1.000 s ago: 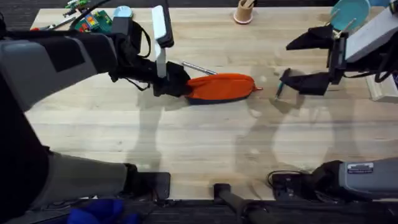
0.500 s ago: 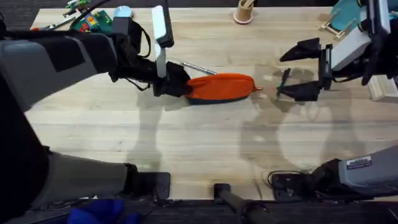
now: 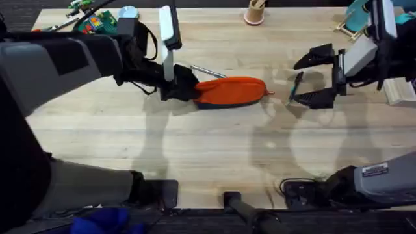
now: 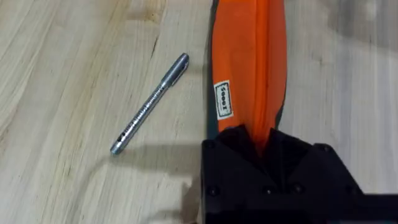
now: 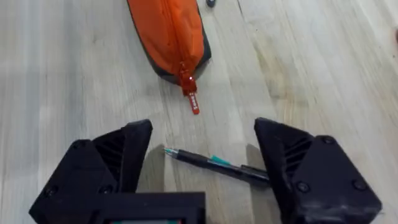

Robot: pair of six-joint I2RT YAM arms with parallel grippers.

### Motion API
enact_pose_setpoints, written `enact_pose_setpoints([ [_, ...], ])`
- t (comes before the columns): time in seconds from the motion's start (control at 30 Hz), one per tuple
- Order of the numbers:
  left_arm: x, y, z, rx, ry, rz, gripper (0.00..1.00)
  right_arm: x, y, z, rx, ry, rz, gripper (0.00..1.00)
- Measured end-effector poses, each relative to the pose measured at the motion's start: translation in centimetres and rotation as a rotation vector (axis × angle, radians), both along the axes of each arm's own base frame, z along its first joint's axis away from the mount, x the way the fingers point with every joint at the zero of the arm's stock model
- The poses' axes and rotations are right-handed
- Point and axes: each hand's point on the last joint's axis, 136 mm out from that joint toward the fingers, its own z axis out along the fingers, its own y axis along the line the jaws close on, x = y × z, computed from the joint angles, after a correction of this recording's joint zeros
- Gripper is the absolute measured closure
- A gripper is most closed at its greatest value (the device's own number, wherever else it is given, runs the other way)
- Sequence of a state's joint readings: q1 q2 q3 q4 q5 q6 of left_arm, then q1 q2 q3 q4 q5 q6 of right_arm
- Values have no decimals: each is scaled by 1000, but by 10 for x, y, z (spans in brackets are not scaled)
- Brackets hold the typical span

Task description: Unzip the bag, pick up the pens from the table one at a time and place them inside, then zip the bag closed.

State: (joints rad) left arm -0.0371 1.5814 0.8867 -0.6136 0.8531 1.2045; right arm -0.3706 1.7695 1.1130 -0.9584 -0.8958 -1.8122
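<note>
The left gripper [image 3: 177,84] is closed on the near-left end of the orange pencil pouch [image 3: 233,91]; in the left wrist view its black fingers [image 4: 273,168] pinch the fabric at the end of the zipper seam, and a small white label on the pouch's side shows just beside them. The pouch lies lengthwise on the wooden table [image 3: 195,149], a little toward the far edge and roughly midway between the left and right edges, its dark navy base against the wood. The zipper runs closed along the top, with the red pull tab [image 5: 191,99] hanging off the end that faces the right arm. The silver pen [image 4: 149,103] lies flat on the table just beside the pouch on its far side, apart from it and angled to it. The right gripper [image 3: 320,77] hangs wide open over the table to the right of the pouch, its two black fingers [image 5: 112,162] standing on either side of the dark pen [image 5: 217,164], which lies flat on the wood between them with no finger touching it. That pen sits near the pull tab but clear of the pouch. A wooden cup [image 3: 255,12] stands near the table's far edge.
</note>
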Motion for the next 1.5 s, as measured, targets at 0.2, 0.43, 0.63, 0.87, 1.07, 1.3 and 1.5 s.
enact_pose_setpoints([
  [0.2, 0, 0, 0, 0, 0, 0, 958, 0, 2, 0, -3, 1, 7, 6],
  [0.43, 0, 0, 0, 0, 0, 0, 958, -1, 15, -1, -10, -6, 54, 6],
  [0.63, 0, 0, 0, 0, 0, 0, 958, 0, 27, -2, -22, -22, 97, 6],
  [0.87, 0, 0, 0, 0, 0, 0, 958, -1, 33, -4, -34, -22, 123, 6],
  [1.07, 0, 0, 0, 0, 0, 0, 958, -3, 38, -6, -44, -23, 146, 6],
  [1.3, 0, 0, 0, 0, 0, 0, 958, 2, 43, -9, -71, -43, 164, 6],
  [1.5, 0, 0, 0, 0, 0, 0, 958, 6, 48, -11, -86, -41, 161, 6],
])
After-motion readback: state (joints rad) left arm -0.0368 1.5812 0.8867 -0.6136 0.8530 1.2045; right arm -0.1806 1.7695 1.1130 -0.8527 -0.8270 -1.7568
